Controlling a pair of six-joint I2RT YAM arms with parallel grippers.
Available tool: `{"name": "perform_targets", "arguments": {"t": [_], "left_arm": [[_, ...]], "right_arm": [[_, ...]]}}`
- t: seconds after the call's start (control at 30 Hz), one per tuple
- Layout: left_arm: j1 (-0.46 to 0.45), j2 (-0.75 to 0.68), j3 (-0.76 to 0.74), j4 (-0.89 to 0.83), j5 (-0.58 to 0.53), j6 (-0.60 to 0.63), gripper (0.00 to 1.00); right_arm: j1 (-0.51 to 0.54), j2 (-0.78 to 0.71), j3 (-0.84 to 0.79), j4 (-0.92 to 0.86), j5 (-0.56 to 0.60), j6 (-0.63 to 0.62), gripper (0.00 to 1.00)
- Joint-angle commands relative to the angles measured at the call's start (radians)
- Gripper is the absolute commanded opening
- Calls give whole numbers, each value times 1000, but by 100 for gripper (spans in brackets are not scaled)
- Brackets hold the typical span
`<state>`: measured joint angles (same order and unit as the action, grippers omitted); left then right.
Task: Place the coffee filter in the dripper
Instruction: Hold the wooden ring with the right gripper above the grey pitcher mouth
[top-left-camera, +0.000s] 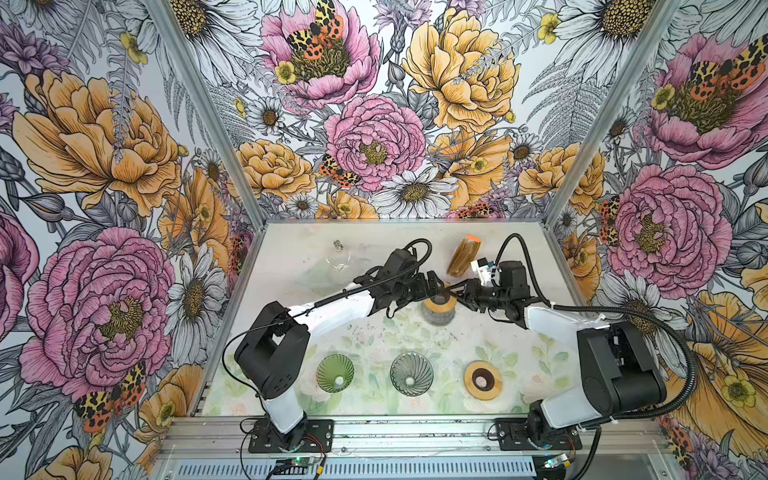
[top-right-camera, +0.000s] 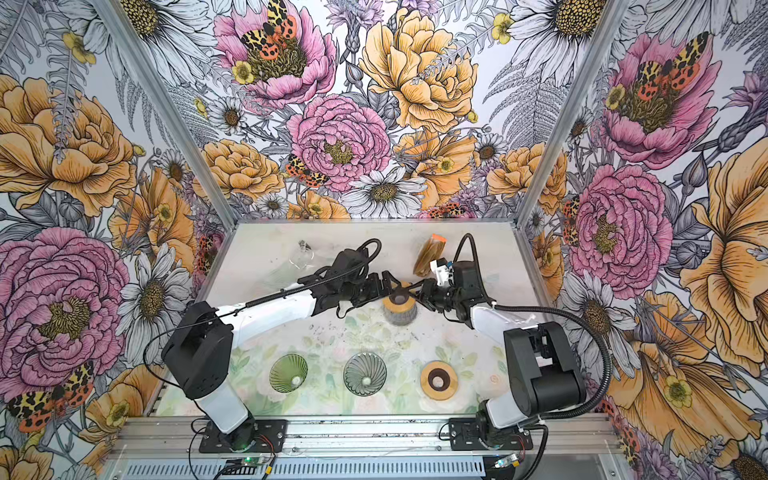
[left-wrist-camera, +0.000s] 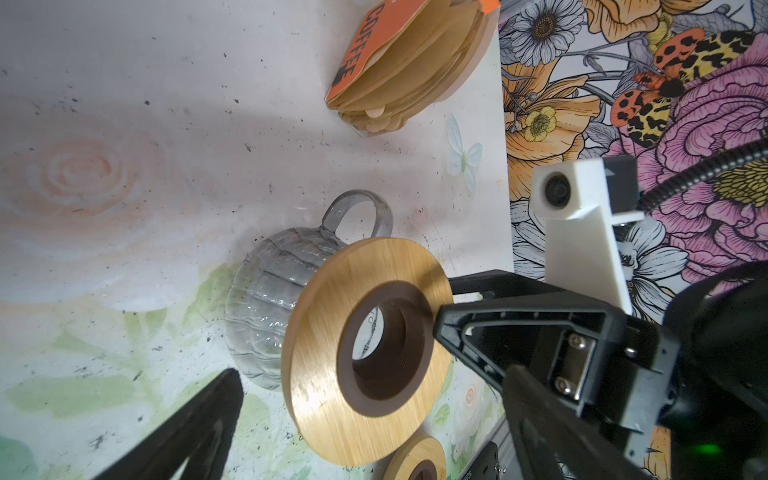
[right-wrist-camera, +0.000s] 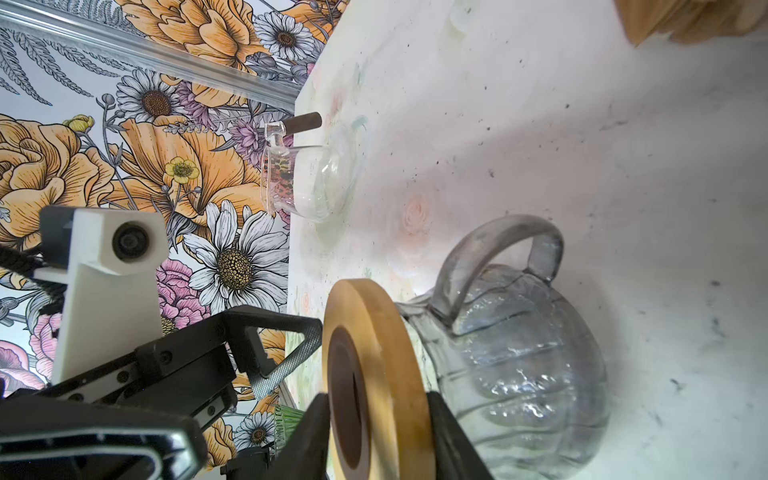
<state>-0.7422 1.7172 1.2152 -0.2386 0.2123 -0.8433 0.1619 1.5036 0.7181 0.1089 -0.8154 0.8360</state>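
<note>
- Orange label (left-wrist-camera: 361, 45) on the coffee filter pack (left-wrist-camera: 407, 70) carries dark capitals reading "COFFEE"; no other writing can be read.
- The filters are tan-brown paper: a fanned stack of rounded sheets with small tabs along one edge, gathered under that label.
- The pack stands tilted at the back right of the table (top-left-camera: 374, 332), just behind the right arm's wrist in both top views, and all the filters that show lie in it.
- At the middle of the table sits a ribbed glass carafe (right-wrist-camera: 519, 374), smoky grey with a loop handle, and a wooden ring (left-wrist-camera: 316, 374) with a dark brown inner collar lies on top of it.
- The right gripper (top-left-camera: 460, 294) has one finger on each flat face of that ring's rim; I cannot tell whether it pinches the rim or only flanks it.
- The left gripper (top-left-camera: 434, 286) is spread wide at the opposite side of the ring.
- Along the front stand a green dripper (top-left-camera: 335, 372), a grey dripper (top-left-camera: 412, 373) and a second wooden ring (top-left-camera: 483, 380), each apart from the next.
- A clear glass carafe (right-wrist-camera: 307, 178) rests at the back left.
</note>
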Motion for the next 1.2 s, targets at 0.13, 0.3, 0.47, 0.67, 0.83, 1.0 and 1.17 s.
{"name": "perform_targets", "arguments": {"t": [0.13, 0.3, 0.47, 0.67, 0.83, 1.0, 1.17], "left_arm": [[-10, 15, 36, 5, 33, -11, 99], [-14, 14, 41, 5, 33, -7, 99], [-16, 21, 46, 5, 44, -8, 99], [-25, 36, 59, 5, 49, -8, 99], [-27, 51, 80, 5, 56, -8, 99], [-32, 62, 92, 5, 60, -7, 99], [-37, 67, 101, 5, 70, -4, 99]], "right_arm": [[-8, -44, 32, -140, 67, -68, 40], [-9, -83, 51, -214, 104, -99, 41], [-11, -103, 75, -291, 132, -135, 41], [-12, -137, 109, -395, 202, -179, 41], [-12, -142, 121, -458, 265, -200, 43], [-13, -130, 119, -459, 234, -202, 50], [-13, -112, 122, -435, 156, -207, 51]]}}
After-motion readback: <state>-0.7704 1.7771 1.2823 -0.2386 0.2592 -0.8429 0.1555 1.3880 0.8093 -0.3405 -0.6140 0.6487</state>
